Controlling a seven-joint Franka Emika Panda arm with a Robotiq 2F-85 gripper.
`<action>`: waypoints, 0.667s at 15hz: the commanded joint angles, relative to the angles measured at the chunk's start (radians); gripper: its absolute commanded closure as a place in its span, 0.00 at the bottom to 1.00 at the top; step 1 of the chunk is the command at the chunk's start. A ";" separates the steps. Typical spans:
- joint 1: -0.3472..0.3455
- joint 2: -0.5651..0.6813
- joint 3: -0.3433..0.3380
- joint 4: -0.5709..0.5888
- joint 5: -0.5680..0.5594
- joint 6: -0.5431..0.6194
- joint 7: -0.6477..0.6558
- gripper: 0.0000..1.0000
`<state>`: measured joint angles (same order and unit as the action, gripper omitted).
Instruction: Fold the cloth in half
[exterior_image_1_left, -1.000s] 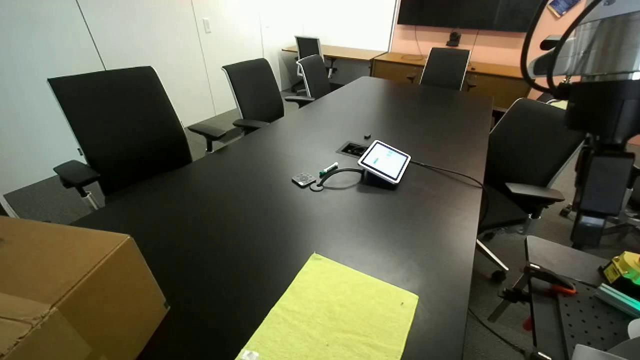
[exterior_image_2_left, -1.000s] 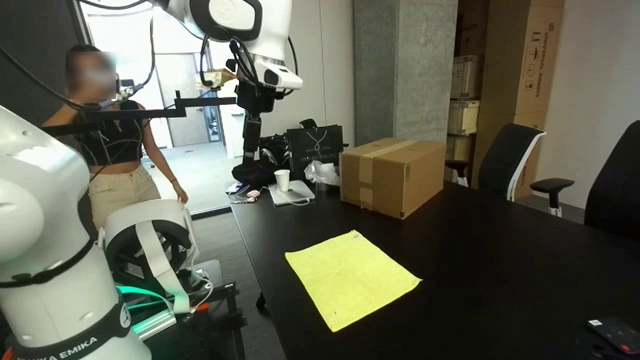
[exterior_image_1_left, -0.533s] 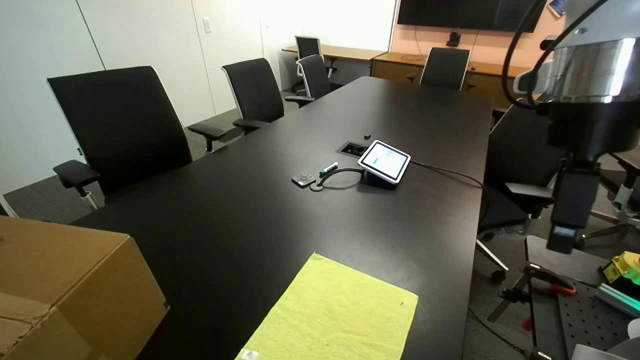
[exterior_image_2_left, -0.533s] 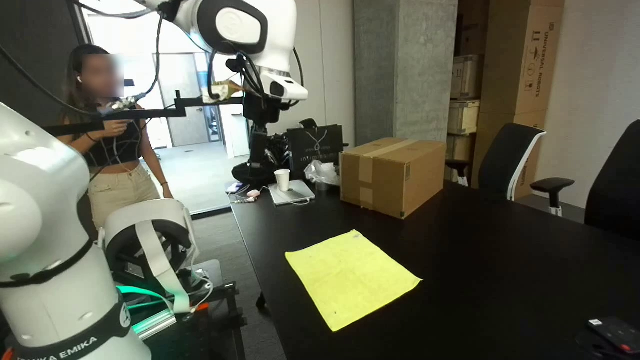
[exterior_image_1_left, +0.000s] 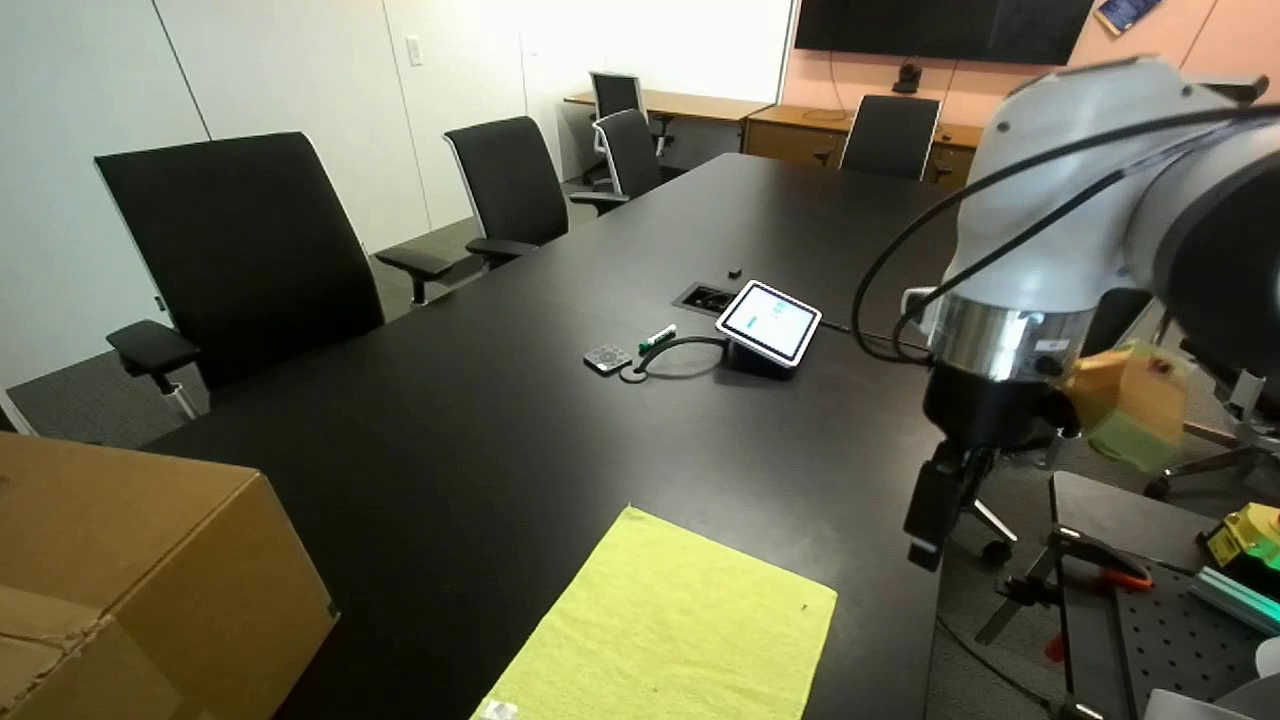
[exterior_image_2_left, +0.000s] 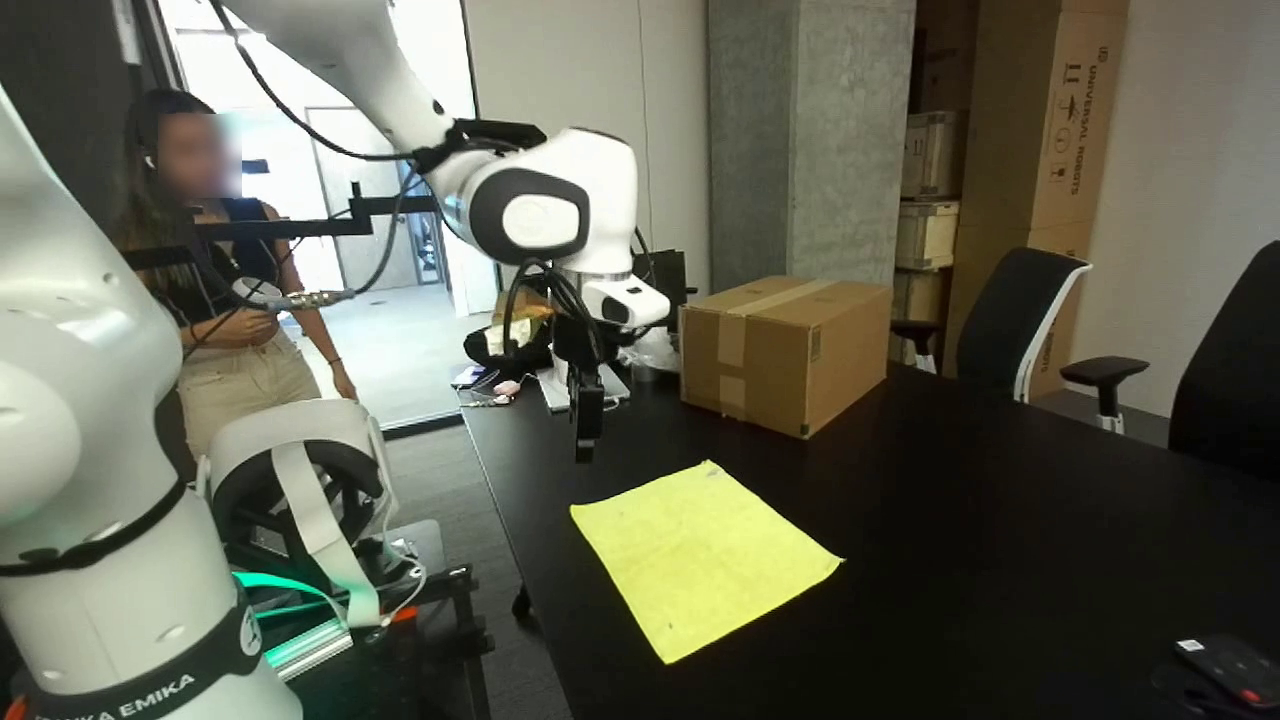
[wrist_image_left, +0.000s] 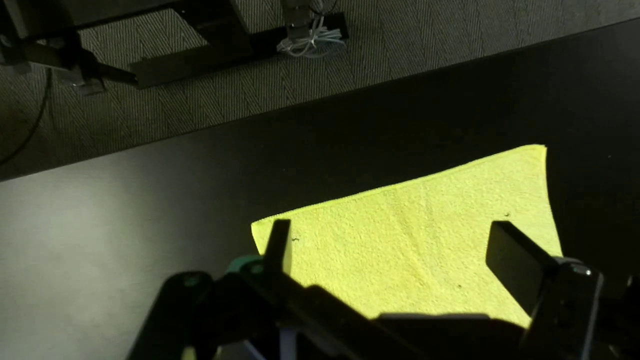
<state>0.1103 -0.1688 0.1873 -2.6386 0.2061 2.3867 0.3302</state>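
The cloth (wrist_image_left: 380, 250) looks nubbly — the table (exterior_image_1_left: 520, 420), smooth.

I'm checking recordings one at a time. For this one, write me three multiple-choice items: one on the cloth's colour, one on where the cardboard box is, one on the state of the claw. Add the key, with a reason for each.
1. What colour is the cloth?
A) red
B) blue
C) yellow-green

2. Where is the cardboard box?
A) on the table
B) on the cloth
C) under the table

3. How is the claw?
A) shut on the cloth
B) open, gripping nothing
C) shut on the cardboard box

Key:
1 C: all three views show it in that colour.
2 A: an exterior view shows its base on the table, apart from the cloth.
3 B: the wrist view shows its fingers wide apart, with nothing held between them.
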 joint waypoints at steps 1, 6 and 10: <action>0.005 0.208 -0.003 0.023 -0.033 0.197 0.023 0.00; 0.036 0.474 -0.050 0.068 -0.057 0.490 0.055 0.00; 0.056 0.633 -0.095 0.137 -0.029 0.595 0.037 0.00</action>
<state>0.1399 0.3529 0.1293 -2.5765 0.1703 2.9198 0.3580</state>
